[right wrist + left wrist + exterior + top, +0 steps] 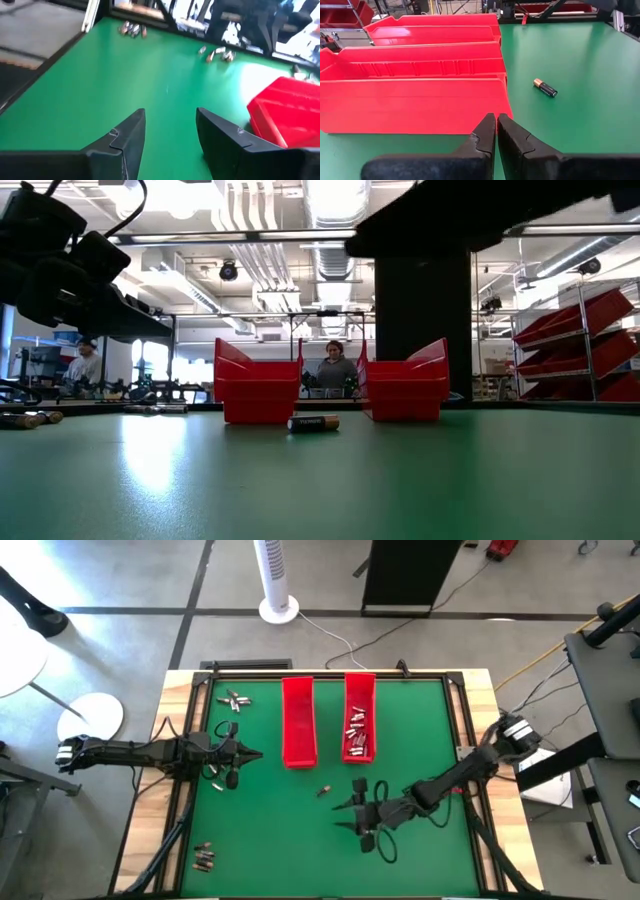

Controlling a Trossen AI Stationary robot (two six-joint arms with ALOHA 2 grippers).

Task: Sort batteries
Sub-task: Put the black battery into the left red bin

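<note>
Table: green mat seen from above, with two long red trays side by side at its far edge.
Left tray: the left tray looks empty from above.
Right tray: the right tray already holds a cluster of small cells in its near half.
Loose battery: one dark battery with a copper end lies on its side on bare mat, just in front of the trays and between the two arms.
Other batteries: a silvery group near the far left corner, and a darker group near the near left corner.
Left gripper: the left gripper hovers beside the left tray's near end, fingers pressed closed on nothing.
Right gripper: the right gripper hovers toward the near edge, just beside the loose battery, fingers apart and empty.
Risk, rolling: a finger nudging the round cell off-centre would likely send it rolling away.
Risk, collision: both arms reaching for the same middle cell could knock together.
Risk, sorting: dropping it in the wrong tray would mix the kinds.
</note>
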